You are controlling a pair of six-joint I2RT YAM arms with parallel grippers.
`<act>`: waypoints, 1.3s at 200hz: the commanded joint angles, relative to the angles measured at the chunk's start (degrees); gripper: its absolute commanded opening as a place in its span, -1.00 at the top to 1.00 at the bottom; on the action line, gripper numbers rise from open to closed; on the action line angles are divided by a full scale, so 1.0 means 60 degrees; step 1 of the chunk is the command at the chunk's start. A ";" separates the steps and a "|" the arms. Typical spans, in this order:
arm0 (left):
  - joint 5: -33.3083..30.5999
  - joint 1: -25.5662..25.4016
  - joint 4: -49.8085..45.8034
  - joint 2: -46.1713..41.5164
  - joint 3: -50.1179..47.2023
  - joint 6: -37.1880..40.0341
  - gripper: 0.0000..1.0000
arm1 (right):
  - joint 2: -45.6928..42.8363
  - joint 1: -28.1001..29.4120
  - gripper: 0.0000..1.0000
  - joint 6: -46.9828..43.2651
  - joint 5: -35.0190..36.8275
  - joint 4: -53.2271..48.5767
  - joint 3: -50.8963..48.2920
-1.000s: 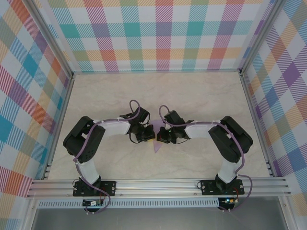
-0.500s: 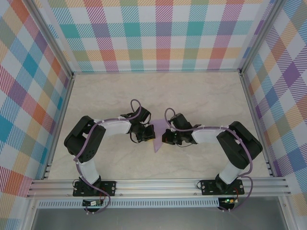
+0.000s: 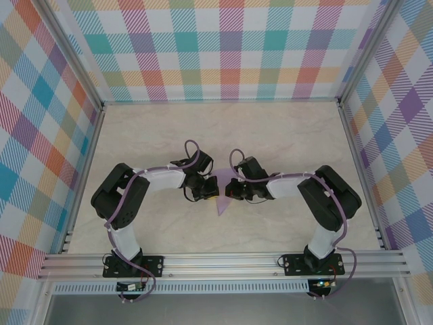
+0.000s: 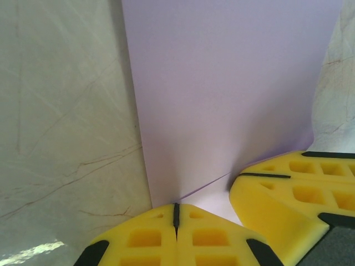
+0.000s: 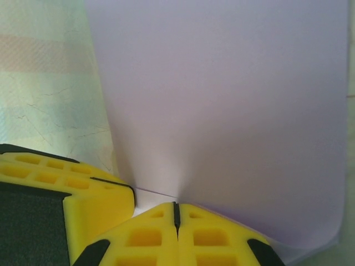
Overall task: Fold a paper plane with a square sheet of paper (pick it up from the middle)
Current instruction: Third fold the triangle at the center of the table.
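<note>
Just now the right arm (image 3: 318,196) has swung back in. Half a sec ago its elbow bulged outward and the right claw (image 3: 231,190) sat a bit off to the side. It's again nose to nose w/ the left claw (image 3: 206,192) at mid-table (image 3: 284,135). The left arm (image 3: 128,193) has hardly moved. The paper (image 3: 220,204) hasn't shifted either: lavender, btwn the two claws, one pointed corner toward the arm bases. Can't tell if it's flat on the table or lifted.

Wrist views: both claws are clenched, yellow tips pressed together w/ no gap, and each seems to pinch the paper's edge. The sheet spreads away from the tips, w/ a faint crease line running from the left claw toward the other. The two claws sit just beside each other.

For the task, imo that out-and-back looks like a re-seat or crease press, not a new fold. No wings or ctr crease visible yet, so plenty is left. Both pinches must hold, else the thin sheet slips or tears.
</note>
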 commanded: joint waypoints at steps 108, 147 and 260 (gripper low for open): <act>-0.1312 -0.0049 -0.1104 0.1004 -0.0497 0.0055 1.00 | -0.1827 0.0128 0.91 -0.0311 0.0853 -0.1646 0.0180; -0.1342 -0.0041 -0.1126 0.1019 -0.0481 0.0052 1.00 | -0.0632 0.0404 0.93 -0.0087 0.0080 -0.1161 0.0620; -0.1429 -0.0060 -0.1077 0.1034 -0.0538 0.0070 1.00 | -0.1547 -0.0650 0.95 0.0032 0.1441 -0.2181 0.0157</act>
